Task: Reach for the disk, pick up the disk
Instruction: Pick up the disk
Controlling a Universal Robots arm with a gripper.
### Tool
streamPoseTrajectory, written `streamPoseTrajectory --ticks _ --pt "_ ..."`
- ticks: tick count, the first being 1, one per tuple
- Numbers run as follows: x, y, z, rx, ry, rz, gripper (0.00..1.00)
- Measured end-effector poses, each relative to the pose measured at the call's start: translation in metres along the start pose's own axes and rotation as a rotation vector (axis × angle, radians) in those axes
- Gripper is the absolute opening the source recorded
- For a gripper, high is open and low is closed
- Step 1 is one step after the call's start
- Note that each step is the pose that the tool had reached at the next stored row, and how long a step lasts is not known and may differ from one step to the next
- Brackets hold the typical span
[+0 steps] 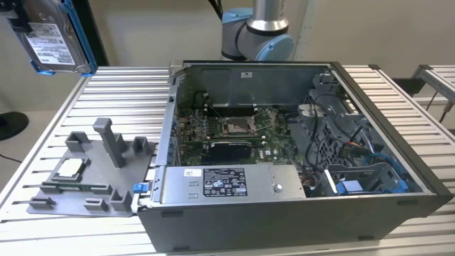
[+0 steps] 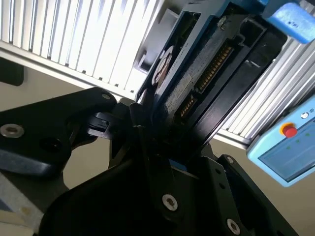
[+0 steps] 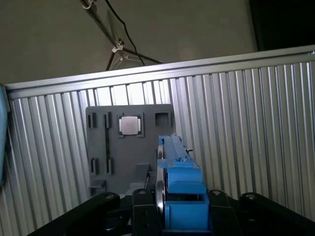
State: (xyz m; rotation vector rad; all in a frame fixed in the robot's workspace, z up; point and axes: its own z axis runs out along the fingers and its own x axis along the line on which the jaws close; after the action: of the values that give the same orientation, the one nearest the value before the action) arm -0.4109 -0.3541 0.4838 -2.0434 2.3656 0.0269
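Pincer clamped on the disk, which is seen edge-on with its blue rails showing in the first wrist view. Disk held in the air, off the surface. Beneath it: grey fixture carrying a small square chip, near the surface's edge on the exterior view's left. Beyond: open computer case.

1. arm is a shiny silver tube going into chunky grey joints with light blue end caps
2. thin black cable runs beside it
3. gripper is all matte black, angular linkage bars with round pivots
4. silver screws dotted over the black plates in the second wrist view
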Motion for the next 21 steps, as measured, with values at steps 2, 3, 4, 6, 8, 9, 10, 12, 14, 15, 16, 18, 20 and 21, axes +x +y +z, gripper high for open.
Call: streamPoseTrajectory --ticks 2,3,4,6,8,9,10,12,14,15,16,18,20,21 --pt "-0.0005 -0.0034 0.0 0.0 0.0 0.0 0.0" --pt "-0.0008 -0.0052 0.0 0.0 0.0 0.0 0.0" --pt "-0.0011 -0.0071 0.0 0.0 0.0 0.0 0.0" --pt "-0.0015 -0.0106 0.0 0.0 0.0 0.0 0.0" --pt "-0.0021 -0.0142 0.0 0.0 0.0 0.0 0.0" --pt "-0.0024 -0.0161 0.0 0.0 0.0 0.0 0.0" --pt "-0.0026 -0.018 0.0 0.0 0.0 0.0 0.0" --pt "-0.0032 -0.0217 0.0 0.0 0.0 0.0 0.0" --pt "-0.0038 -0.0256 0.0 -0.0001 0.0001 0.0 0.0" --pt "-0.004 -0.0274 0.0 -0.0001 0.0001 0.0 0.0" --pt "-0.0044 -0.0296 0.0 0.0 0.0 0.0 0.0" --pt "-0.0049 -0.0334 0.0 0.0 0.0 0.0 0.0" --pt "-0.0055 -0.0374 0.0001 0.0 0.0 0.0 0.0" --pt "-0.0058 -0.0395 0.0 0.0 0.0 0.0 0.0"
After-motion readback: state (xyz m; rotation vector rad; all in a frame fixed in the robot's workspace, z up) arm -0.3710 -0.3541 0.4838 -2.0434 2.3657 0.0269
